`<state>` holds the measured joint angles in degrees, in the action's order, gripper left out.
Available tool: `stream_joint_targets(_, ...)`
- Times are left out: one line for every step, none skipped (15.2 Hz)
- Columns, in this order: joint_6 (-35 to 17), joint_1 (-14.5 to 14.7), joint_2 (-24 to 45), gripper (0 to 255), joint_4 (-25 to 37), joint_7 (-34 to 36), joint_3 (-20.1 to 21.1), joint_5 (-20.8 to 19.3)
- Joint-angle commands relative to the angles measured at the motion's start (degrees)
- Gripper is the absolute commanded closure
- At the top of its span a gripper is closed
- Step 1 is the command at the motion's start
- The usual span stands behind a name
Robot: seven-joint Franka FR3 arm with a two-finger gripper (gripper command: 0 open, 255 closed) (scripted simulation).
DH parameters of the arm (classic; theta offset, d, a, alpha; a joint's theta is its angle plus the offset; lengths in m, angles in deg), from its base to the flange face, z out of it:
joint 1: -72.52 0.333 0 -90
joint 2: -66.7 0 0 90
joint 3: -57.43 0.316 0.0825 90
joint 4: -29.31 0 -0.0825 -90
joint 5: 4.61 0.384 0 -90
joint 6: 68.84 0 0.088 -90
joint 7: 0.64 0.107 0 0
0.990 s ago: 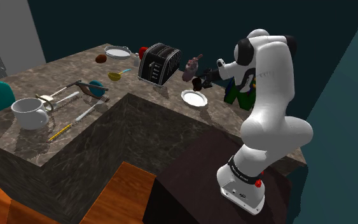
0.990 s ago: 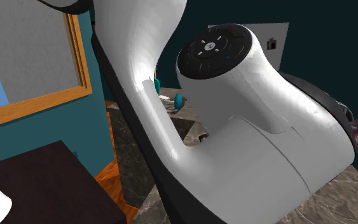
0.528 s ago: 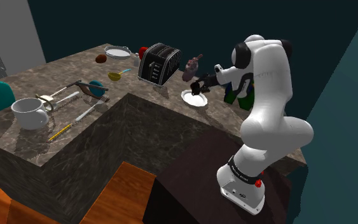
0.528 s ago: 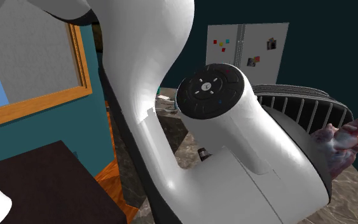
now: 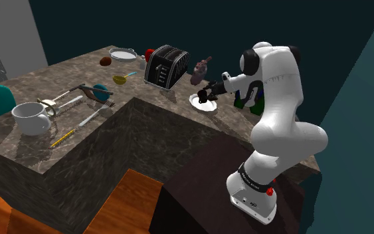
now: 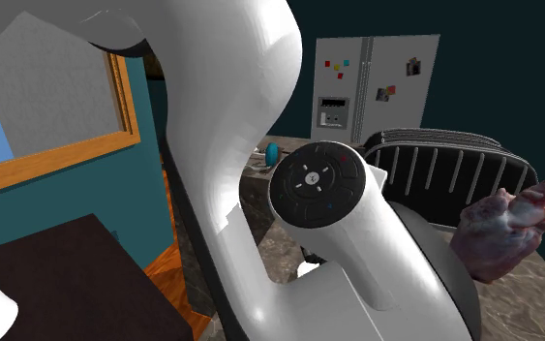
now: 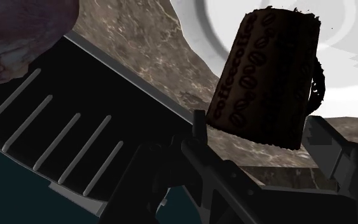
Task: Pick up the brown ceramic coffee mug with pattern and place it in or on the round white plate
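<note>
Both jaws clasp the brown patterned mug (image 7: pixel 266 76) between them, above the white plate (image 7: pixel 352 95).

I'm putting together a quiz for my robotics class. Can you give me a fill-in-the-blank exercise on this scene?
1. The gripper is shut on a patterned mug coloured ___.
2. The mug hangs over the round plate, which is ___.
3. On the shoulder view's left of the plate stands a black ___.
Missing: brown; white; toaster.

A home kitchen: stone counter (image 5: pixel 36 81), black toaster (image 5: pixel 166 65), fridge (image 6: pixel 369 118) (magnets on its door).
</note>
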<state>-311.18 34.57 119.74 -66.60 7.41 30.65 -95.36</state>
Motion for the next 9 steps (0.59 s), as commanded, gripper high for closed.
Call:
stream_joint_targets(0.1,0.0,0.1,255,0.0,-0.1,0.0,0.1)
stream_joint_targets(0.1,0.0,0.1,255,0.0,-0.1,0.0,0.1)
stream_joint_targets(0.0,0.0,0.1,255,0.0,-0.1,0.0,0.1)
stream_joint_targets(0.0,0.0,0.1,255,0.0,-0.1,0.0,0.1)
stream_joint_targets(0.0,0.0,0.1,255,0.0,-0.1,0.0,0.1)
stream_joint_targets(0.0,0.0,0.1,0,0.0,-0.1,0.0,0.1)
stream_joint_targets(0.0,0.0,0.1,0,0.0,-0.1,0.0,0.1)
stream_joint_targets(0.0,0.0,0.1,0,0.0,-0.1,0.0,0.1)
stream_joint_targets(0.0,0.0,0.1,0,0.0,-0.1,0.0,0.1)
